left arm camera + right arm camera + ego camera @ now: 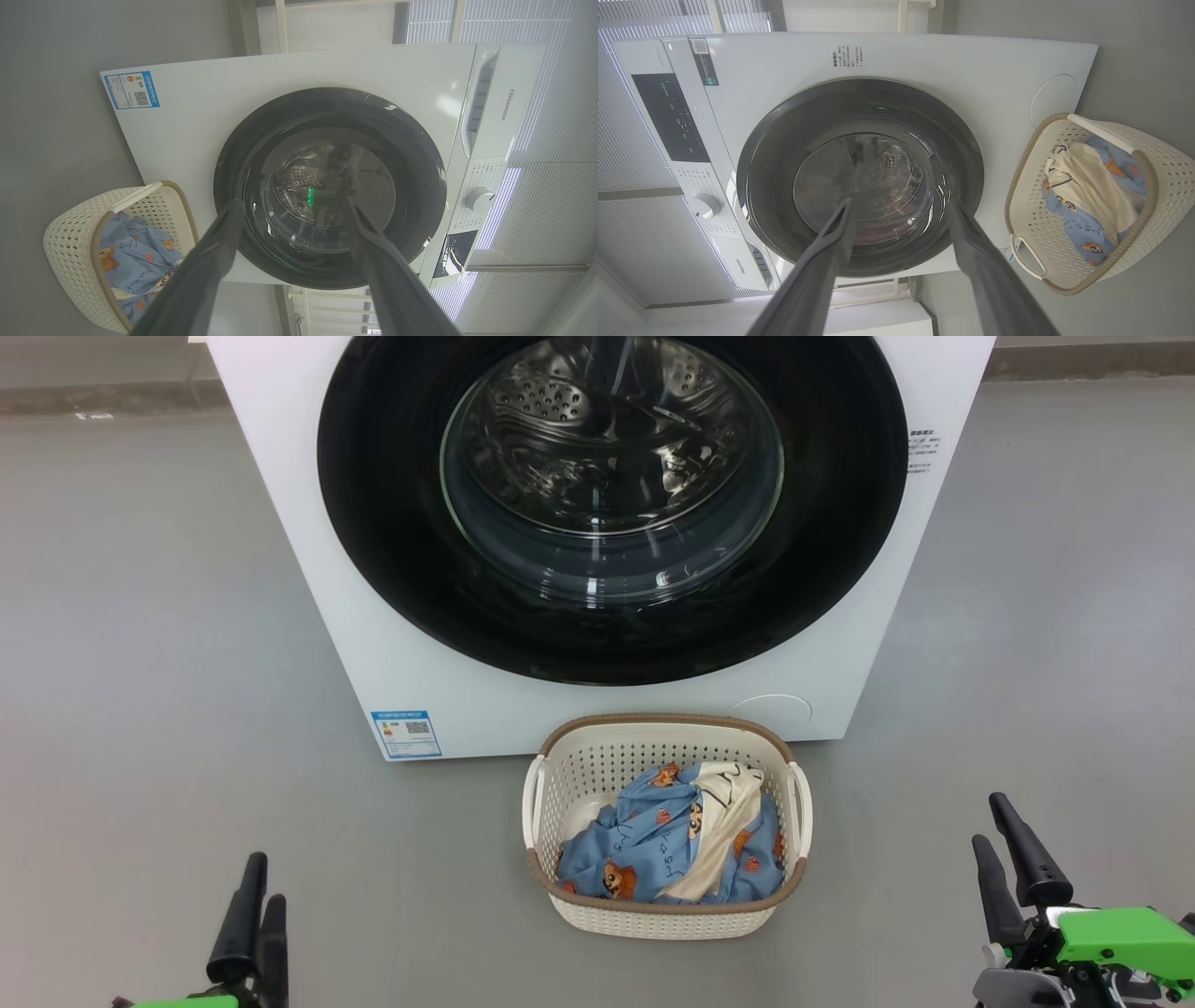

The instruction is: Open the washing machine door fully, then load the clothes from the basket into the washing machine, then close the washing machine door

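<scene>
Left hand (267, 882) sits at the lower left of the head view, raised well above the grey floor (140, 663). In its wrist view the two dark fingers (210, 261) stand spread wide, with nothing between them and nothing touched. Right hand (988, 819) sits at the lower right, its fingers (822, 270) likewise spread to full width, empty and clear of all objects. Both hands are well apart from the basket and the machine.

The basket (667, 919) stands upright on the floor between the two hands and further forward, just in front of the washing machine (308, 523), toward the right of its front panel. The clothes (644, 845) lie bunched inside the basket: light blue fabric with small orange-brown figures, and a cream-white piece (724, 821) draped across the top right. Its dark lettering is too small to read.

The washing machine door (392, 523) appears shut, its glossy black rim lying flush against the white front; whether it is latched cannot be told. The perforated steel drum (560, 401) shows through the glass window (611, 560). A blue label (406, 735) is fixed low on the front, left of the basket.
</scene>
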Motion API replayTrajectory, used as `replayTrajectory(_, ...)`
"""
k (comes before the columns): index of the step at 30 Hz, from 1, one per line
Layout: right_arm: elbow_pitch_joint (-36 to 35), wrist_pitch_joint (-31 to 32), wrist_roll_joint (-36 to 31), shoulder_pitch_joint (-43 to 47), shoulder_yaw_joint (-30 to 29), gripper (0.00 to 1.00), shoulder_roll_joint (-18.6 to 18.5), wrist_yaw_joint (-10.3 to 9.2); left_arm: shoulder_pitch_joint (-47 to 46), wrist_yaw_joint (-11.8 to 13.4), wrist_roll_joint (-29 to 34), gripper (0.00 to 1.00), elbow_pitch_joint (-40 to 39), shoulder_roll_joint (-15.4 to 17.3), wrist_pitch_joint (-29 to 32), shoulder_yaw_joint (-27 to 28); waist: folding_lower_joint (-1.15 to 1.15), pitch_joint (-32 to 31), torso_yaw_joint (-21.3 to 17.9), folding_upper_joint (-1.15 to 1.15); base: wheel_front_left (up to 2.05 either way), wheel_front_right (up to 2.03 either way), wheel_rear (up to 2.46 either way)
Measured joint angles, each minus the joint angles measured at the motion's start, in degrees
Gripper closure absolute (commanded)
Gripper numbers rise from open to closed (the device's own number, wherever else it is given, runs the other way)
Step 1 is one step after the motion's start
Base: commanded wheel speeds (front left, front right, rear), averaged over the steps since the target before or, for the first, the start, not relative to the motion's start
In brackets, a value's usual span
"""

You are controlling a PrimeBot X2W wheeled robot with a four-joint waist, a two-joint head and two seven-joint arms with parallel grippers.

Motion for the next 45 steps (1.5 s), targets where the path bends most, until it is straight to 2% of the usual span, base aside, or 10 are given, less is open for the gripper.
replayTrajectory(16, -2.0, -1.9, -1.1, -0.1, 1.9, 0.0, -0.7, 0.0, -0.3, 0.0, 3.0, 0.0, -1.7, 1.0, -2.6, -2.2, -0.02, -0.2, -0.1, 0.0, 0.0, 0.0, 0.0)
replayTrajectory(28, -3.5, -4.9, -5.3, -0.4, 5.3, 0.0, -3.4, 0.0, -0.7, 0.0, 11.1, 0.0, -1.6, 2.8, -4.9, -4.8, -0.02, -0.5, -0.4, 0.0, 0.0, 0.0, 0.0)
replayTrajectory(35, -4.1, -6.2, -7.9, -1.4, 6.8, 0.0, -4.9, 0.0, -1.5, 1.1, 17.4, 0.0, -1.4, 3.2, -5.9, -5.6, -0.02, -0.6, -0.5, 0.0, 0.0, 0.0, 0.0)
replayTrajectory(45, -4.7, -7.9, -17.3, -1.6, 7.8, 0.0, -6.5, 0.0, -2.4, 2.6, 25.6, 0.0, -1.0, 4.6, -7.8, -7.5, -0.02, -0.9, -0.4, 0.0, 0.0, 0.0, 0.0)
